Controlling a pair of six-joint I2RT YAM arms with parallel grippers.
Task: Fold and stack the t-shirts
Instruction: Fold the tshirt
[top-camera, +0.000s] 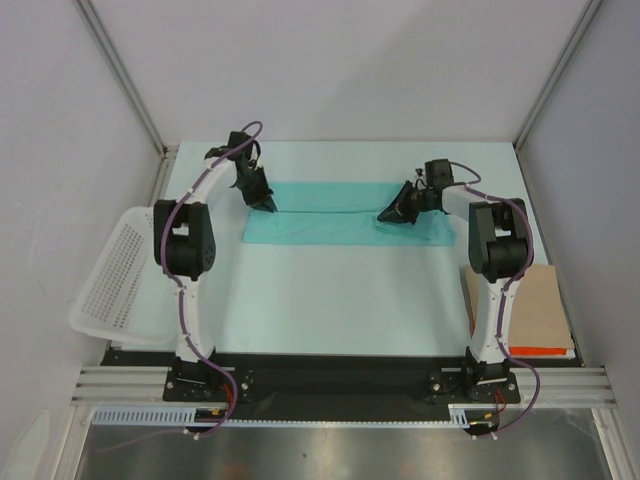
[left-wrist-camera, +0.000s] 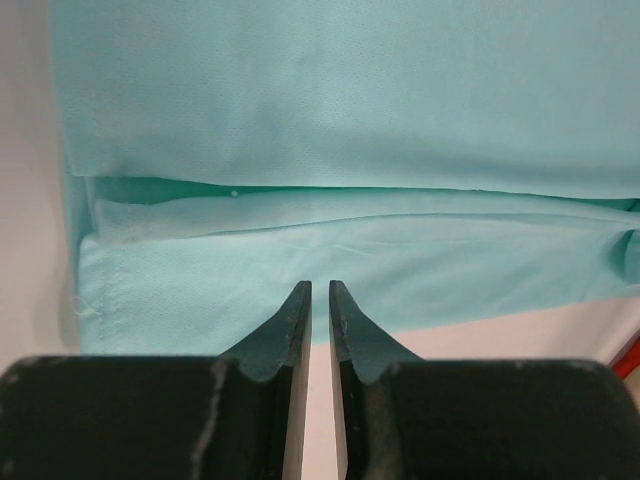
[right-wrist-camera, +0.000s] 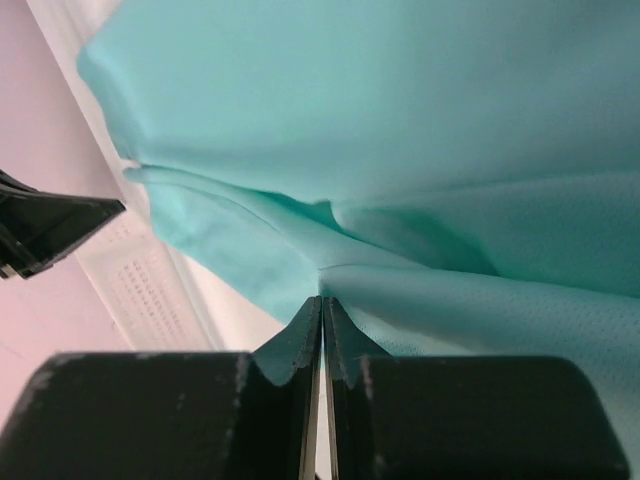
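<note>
Your left arm (top-camera: 186, 240) stretches toward 12, with the wrist bent in toward 1. Its tip is dipped onto the 9 o'clock end of the t-shirt (top-camera: 330, 225). Left jaws: there's a narrow slit between them, and the tips sit just over the cloth's near hem in the left wrist view. Can't tell whether they pinch any of it.

Your right arm (top-camera: 496, 240) goes up toward 12, then the forearm turns in toward 9, with the wrist low over the shirt's 3 o'clock half. Right jaws: pressed together on a fold of the t-shirt. Creases fan out from the tips and the cloth is tented up there.

The t-shirt lies on the bench (top-camera: 330, 300) at the 12 o'clock side, folded into a flat band between the two arms. Its long axis runs 9 to 3. Can't tell which end is the collar.

A white mesh basket (top-camera: 110, 275) sits at the bench's 9 o'clock edge. A cardboard sheet (top-camera: 535, 305) lies at 3, just beside the right arm.
</note>
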